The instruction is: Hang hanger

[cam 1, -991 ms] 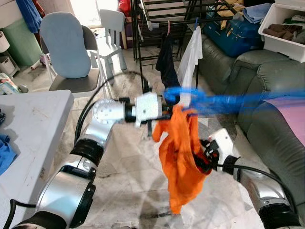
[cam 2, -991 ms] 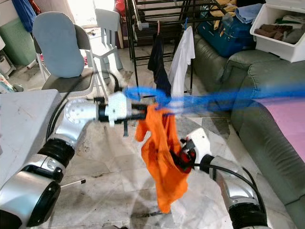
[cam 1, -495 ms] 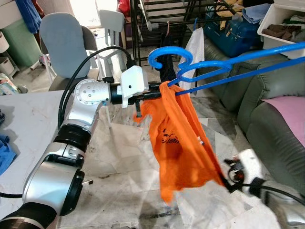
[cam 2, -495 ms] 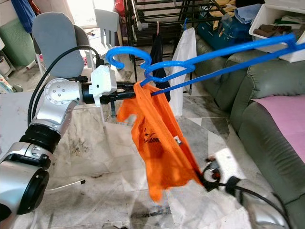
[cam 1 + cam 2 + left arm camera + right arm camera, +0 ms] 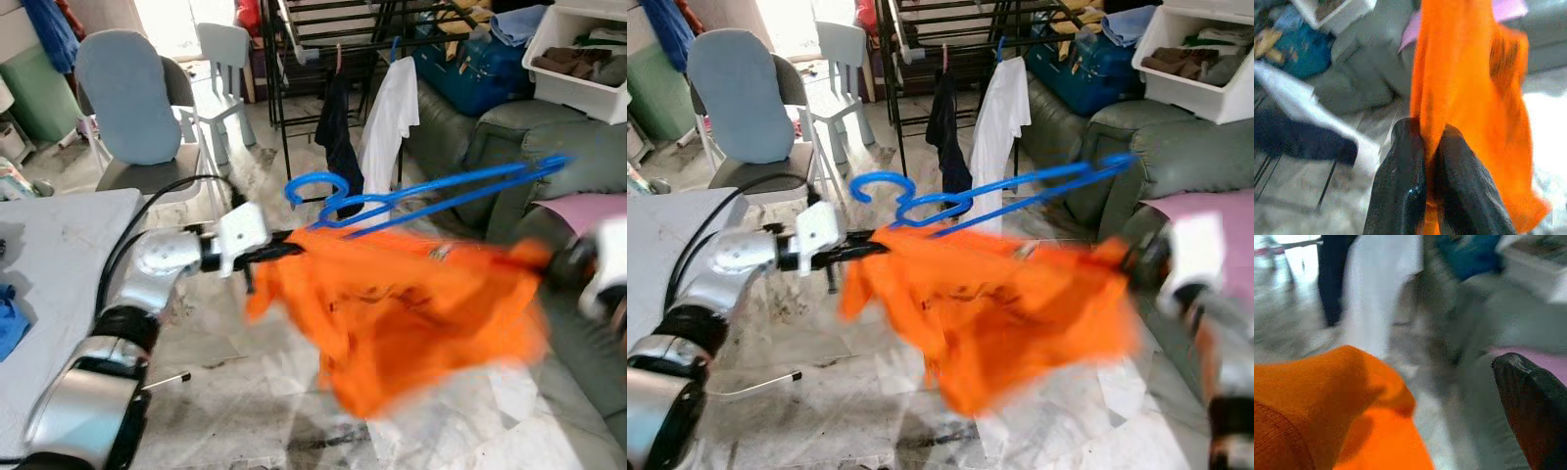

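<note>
An orange shirt (image 5: 411, 304) is stretched sideways in mid-air, blurred with motion. My left gripper (image 5: 279, 247) is shut on its left edge; in the left wrist view both black fingers (image 5: 1400, 181) pinch the orange cloth (image 5: 1464, 88). A blue hanger (image 5: 421, 196) lies across the top of the shirt, its hook (image 5: 315, 186) near my left gripper and its long end pointing right. My right gripper (image 5: 588, 274) is blurred at the shirt's right end. In the right wrist view the orange cloth (image 5: 1327, 406) is close in front. A black drying rack (image 5: 323, 39) stands behind.
A dark garment (image 5: 336, 137) and a white shirt (image 5: 387, 122) hang on the rack. A chair with a blue cushion (image 5: 127, 98) and a small white chair (image 5: 225, 59) stand at the back left. Grey table (image 5: 59, 264) at left, green sofa (image 5: 490, 137) and white bin (image 5: 578, 59) at right.
The shirt has swung from hanging down to stretched out rightward. My right arm rose to the far right with it. My left arm and the hanger have dropped lower.
</note>
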Robot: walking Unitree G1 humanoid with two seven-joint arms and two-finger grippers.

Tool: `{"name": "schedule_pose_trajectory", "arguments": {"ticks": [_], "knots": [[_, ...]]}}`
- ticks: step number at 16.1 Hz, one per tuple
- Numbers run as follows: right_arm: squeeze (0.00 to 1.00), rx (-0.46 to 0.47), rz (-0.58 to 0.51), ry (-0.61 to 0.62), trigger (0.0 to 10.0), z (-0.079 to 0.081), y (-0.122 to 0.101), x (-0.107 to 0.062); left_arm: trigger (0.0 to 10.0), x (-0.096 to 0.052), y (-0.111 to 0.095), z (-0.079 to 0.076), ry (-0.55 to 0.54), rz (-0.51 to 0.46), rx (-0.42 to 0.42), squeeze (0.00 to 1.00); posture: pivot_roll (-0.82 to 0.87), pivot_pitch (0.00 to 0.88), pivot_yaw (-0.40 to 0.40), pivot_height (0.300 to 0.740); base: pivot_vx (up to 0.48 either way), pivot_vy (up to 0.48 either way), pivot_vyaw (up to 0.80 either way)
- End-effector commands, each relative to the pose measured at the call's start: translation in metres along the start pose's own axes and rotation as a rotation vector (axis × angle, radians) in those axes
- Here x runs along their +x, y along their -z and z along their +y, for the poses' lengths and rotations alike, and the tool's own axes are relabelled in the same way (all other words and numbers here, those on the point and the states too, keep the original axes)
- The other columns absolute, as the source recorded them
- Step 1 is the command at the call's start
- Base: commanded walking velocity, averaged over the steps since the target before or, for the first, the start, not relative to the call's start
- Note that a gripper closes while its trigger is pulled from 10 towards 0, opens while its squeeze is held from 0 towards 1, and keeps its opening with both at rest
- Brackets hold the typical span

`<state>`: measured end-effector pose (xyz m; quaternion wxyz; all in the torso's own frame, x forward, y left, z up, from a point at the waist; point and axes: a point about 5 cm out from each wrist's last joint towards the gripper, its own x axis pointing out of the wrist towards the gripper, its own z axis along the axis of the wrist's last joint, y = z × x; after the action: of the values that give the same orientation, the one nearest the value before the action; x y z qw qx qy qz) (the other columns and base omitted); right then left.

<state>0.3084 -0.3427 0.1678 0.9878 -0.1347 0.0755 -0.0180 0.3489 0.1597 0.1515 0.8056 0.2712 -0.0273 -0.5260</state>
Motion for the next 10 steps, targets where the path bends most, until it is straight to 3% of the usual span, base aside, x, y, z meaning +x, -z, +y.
{"name": "schedule_pose_trajectory", "arguments": {"ticks": [1, 4, 6, 10], "knots": [[0.00, -0.031, -0.034, 0.157, 10.0, -0.033, -0.016, -0.006, 0.0, -0.022, 0.016, 0.002, -0.077, 0.067, -0.035, 0.00, -0.21, 0.000, 0.044, 0.740, 0.000, 0.000, 0.00], [0.00, -0.066, -0.140, 0.231, 10.0, -0.046, -0.054, 0.002, 0.0, -0.024, 0.036, -0.017, -0.021, 0.153, -0.040, 0.00, -0.22, 0.000, 0.037, 0.740, 0.000, 0.000, 0.00], [0.00, -0.077, -0.180, 0.226, 10.0, -0.044, -0.067, 0.007, 0.0, -0.021, 0.039, -0.022, -0.006, 0.182, -0.012, 0.00, -0.23, 0.000, 0.035, 0.740, 0.000, 0.000, 0.00], [0.00, -0.074, -0.199, 0.200, 10.0, -0.034, -0.070, 0.012, 0.0, -0.007, 0.043, -0.026, -0.018, 0.238, -0.013, 0.00, -0.23, 0.000, 0.033, 0.740, 0.000, 0.000, 0.00]]}}
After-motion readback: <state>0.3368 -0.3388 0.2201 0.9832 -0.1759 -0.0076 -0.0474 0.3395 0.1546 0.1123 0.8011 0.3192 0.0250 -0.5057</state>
